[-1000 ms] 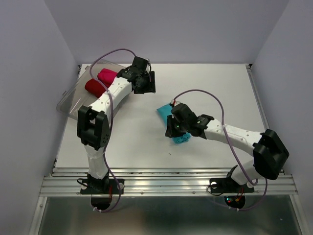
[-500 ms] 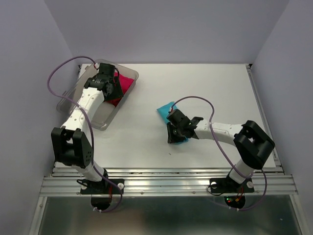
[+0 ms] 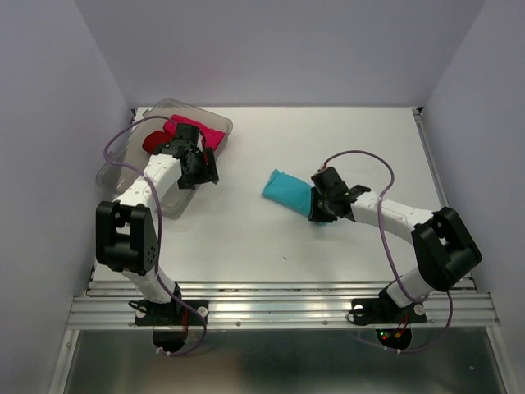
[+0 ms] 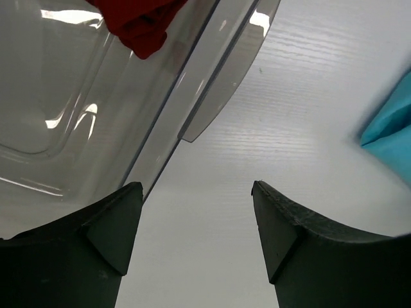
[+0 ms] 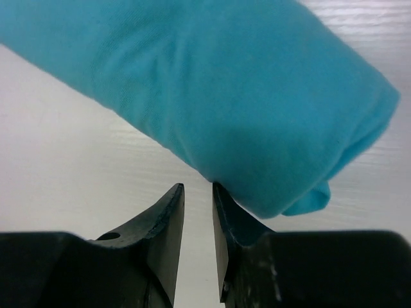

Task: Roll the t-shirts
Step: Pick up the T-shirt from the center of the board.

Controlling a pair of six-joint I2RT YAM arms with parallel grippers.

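At the far left of my table [image 3: 246,246] sits a clear plastic tub [image 3: 115,172]. It holds the dark red t-shirt [image 3: 154,141] and the bright pink t-shirt [image 3: 212,136]. My left gripper [image 4: 196,192] hovers just beside the tub's right rim, jaws spread wide with nothing between them. Toward the middle lies the turquoise t-shirt [image 3: 287,190], rolled into a fat tube flat on the table. My right gripper [image 5: 196,191] sits at the roll's right end. Its fingers are almost together, with a thin bare gap between them, and the tips are right at the cloth.
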